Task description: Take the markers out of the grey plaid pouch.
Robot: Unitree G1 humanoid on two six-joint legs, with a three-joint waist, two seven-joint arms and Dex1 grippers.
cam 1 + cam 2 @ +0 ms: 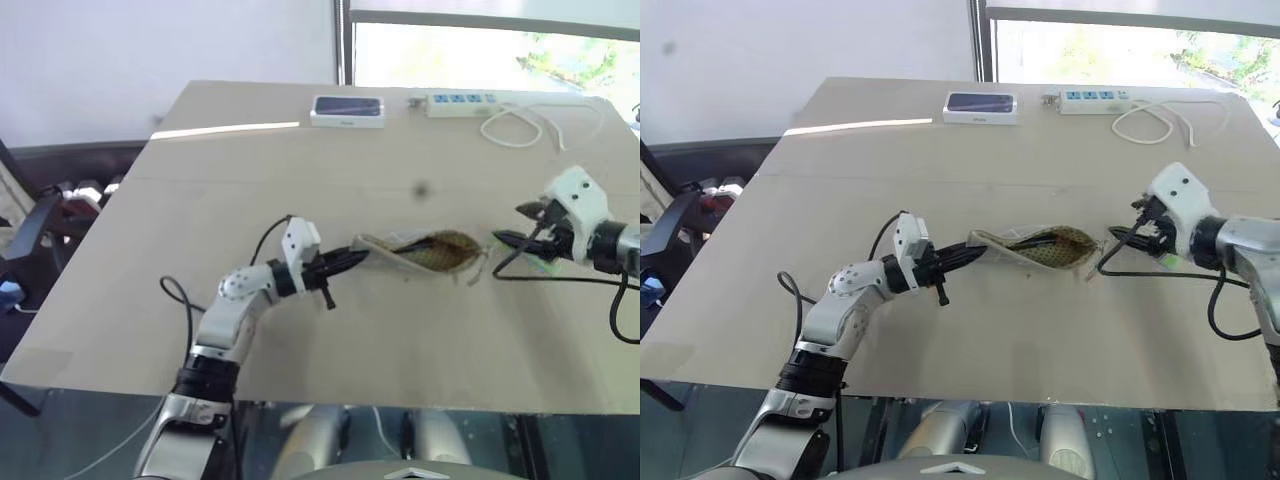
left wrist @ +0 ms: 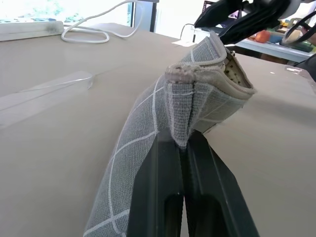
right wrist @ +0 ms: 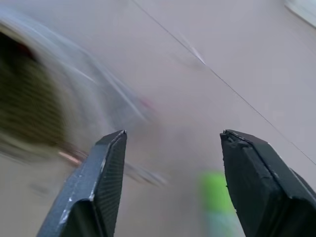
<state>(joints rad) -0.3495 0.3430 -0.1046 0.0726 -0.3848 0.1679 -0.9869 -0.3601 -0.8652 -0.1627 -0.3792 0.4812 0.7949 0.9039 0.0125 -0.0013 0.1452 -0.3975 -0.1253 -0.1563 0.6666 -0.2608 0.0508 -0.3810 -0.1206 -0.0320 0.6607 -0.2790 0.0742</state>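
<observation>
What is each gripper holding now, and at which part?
The left gripper pinches the grey plaid pouch at its end seam. The right gripper is open and holds nothing.

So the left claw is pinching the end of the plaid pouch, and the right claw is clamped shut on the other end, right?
Not quite. The left gripper does pinch the pouch end, but the right gripper is open and holds nothing, as the right wrist view shows.

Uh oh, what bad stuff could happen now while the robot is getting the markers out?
1. The left hand pinches only the grey plaid fabric pouch's end seam; it might slip and the pouch would drop flat.
2. The bright green marker lies on the beige tabletop beneath the open right hand; a bump could roll it away.
3. The right hand is near the pouch's open mouth and could snag it.
</observation>
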